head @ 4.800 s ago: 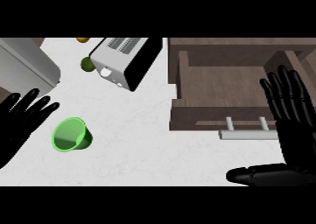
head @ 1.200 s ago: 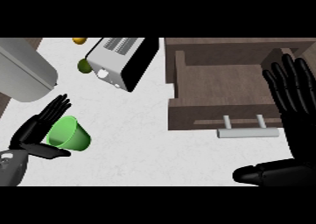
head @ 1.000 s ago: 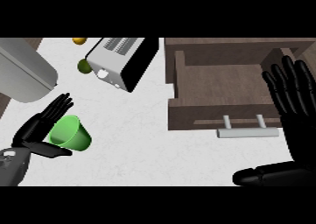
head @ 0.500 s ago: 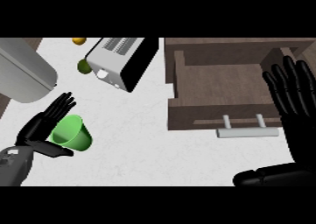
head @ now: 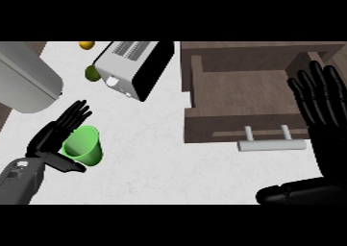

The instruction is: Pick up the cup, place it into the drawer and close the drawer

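Black left hand (head: 54, 137) open at the green cup's left side, fingers straight, thumb below it; cup on white tabletop (head: 154, 163), well left of the open drawer (head: 247, 93). We see right hand (head: 325, 115) released, flat over the drawer's right side.

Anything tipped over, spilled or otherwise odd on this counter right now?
Only the green cup: it is tilted rather than upright, beside the open left hand. No spill shows. The drawer is open, and the toaster looks undisturbed.
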Action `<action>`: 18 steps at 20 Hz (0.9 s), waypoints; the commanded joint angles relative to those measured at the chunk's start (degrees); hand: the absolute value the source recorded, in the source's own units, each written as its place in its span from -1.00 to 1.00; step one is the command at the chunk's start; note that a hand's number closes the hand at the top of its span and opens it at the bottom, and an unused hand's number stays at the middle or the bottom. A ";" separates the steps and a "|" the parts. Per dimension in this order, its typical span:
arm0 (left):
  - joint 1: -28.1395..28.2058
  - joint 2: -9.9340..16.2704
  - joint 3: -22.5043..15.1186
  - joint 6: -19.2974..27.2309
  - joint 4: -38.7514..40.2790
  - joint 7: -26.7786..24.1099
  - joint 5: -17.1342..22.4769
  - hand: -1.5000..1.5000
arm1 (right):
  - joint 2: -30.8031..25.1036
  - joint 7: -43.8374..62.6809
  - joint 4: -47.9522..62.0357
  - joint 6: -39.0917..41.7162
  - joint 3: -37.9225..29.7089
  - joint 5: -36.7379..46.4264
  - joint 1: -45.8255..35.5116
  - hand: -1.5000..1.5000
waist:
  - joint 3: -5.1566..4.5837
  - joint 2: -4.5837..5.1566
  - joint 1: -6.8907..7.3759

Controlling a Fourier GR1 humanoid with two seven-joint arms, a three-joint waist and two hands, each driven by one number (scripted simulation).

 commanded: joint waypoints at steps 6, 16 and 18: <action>2.92 -3.92 -2.82 -16.76 0.60 -5.50 4.36 1.00 | -0.63 1.03 -0.81 0.15 -0.76 -0.80 -0.42 -1.00 | -1.09 0.50 -0.11; 1.61 -3.93 -0.37 -6.86 0.08 -12.15 7.05 1.00 | -1.79 1.55 -2.05 1.13 -1.30 -1.25 0.09 -1.00 | -0.99 0.40 -0.03; 4.53 -7.02 2.98 5.49 -2.53 -12.00 9.26 1.00 | -1.92 0.34 -0.20 0.78 -3.31 -1.52 0.50 -1.00 | -0.86 0.13 1.22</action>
